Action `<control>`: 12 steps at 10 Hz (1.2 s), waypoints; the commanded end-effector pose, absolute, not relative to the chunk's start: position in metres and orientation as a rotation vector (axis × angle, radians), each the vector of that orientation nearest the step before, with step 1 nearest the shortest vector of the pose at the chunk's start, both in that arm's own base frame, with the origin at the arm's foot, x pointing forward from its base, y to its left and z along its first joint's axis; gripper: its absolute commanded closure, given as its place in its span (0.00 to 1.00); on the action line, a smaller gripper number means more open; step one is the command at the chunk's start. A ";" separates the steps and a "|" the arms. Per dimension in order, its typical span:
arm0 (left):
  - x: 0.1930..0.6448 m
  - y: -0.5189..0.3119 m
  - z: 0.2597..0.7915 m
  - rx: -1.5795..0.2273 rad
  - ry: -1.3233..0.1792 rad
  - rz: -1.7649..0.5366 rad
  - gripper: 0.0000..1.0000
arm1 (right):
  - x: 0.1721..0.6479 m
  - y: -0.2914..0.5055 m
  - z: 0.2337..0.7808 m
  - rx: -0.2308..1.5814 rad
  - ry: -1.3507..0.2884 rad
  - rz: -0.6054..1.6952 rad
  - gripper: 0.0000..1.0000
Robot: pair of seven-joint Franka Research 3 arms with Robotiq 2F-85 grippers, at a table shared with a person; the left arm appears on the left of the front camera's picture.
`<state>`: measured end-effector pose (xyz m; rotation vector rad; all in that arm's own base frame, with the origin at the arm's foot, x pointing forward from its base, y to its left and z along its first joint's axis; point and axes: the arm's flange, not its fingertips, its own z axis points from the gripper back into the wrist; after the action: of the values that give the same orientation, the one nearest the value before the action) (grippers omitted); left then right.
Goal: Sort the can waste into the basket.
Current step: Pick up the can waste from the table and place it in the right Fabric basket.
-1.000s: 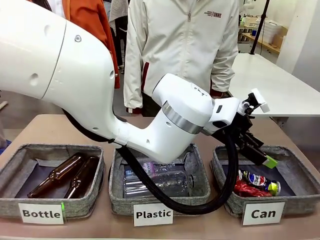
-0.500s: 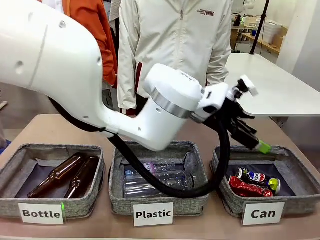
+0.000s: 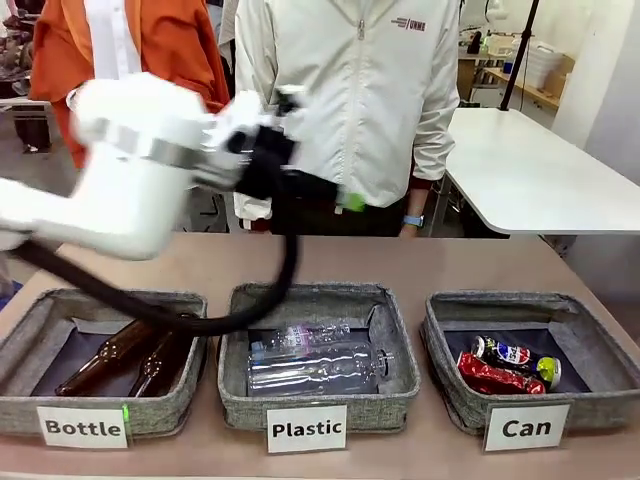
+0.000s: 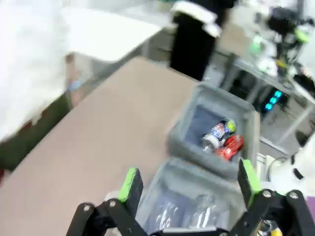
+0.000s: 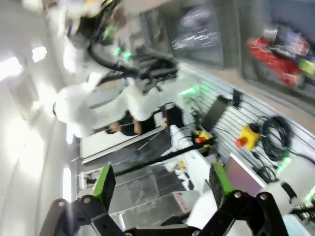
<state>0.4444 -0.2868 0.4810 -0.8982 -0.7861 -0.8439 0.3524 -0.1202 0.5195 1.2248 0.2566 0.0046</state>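
Two crushed cans lie side by side in the grey basket (image 3: pixel 470 405) with the "Can" card, at the front right. One is the red can (image 3: pixel 495 378), the other the dark printed can (image 3: pixel 515 356). My left gripper (image 3: pixel 345 198) is blurred, high over the table's far middle in front of the person, well apart from that basket. In the left wrist view my left gripper (image 4: pixel 189 179) is open and holds nothing, with the basket (image 4: pixel 216 96), red can (image 4: pixel 231 146) and dark can (image 4: pixel 218 132) beyond. My right gripper (image 5: pixel 161 179) is open and holds nothing; the red can (image 5: pixel 273 54) is far off.
A "Plastic" basket (image 3: pixel 235 400) with clear bottles sits in the middle, and a "Bottle" basket (image 3: pixel 20 405) with brown glass bottles at the left. A person in a white jacket (image 3: pixel 350 100) stands at the table's far edge. Bare brown tabletop (image 3: pixel 450 265) lies behind the baskets.
My left arm has swung up and to the left, from above the Can basket to the far middle of the table. Its jaws stayed open. The cans rest in the basket.
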 end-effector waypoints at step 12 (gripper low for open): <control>0.417 0.034 0.497 -1.391 -0.445 -0.259 0.00 | 0.405 0.029 0.432 1.456 0.299 0.040 0.00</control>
<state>0.4232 0.0303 0.4965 -1.4100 -0.4389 -0.2523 0.4067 0.0292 0.4273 1.4560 0.2884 0.0504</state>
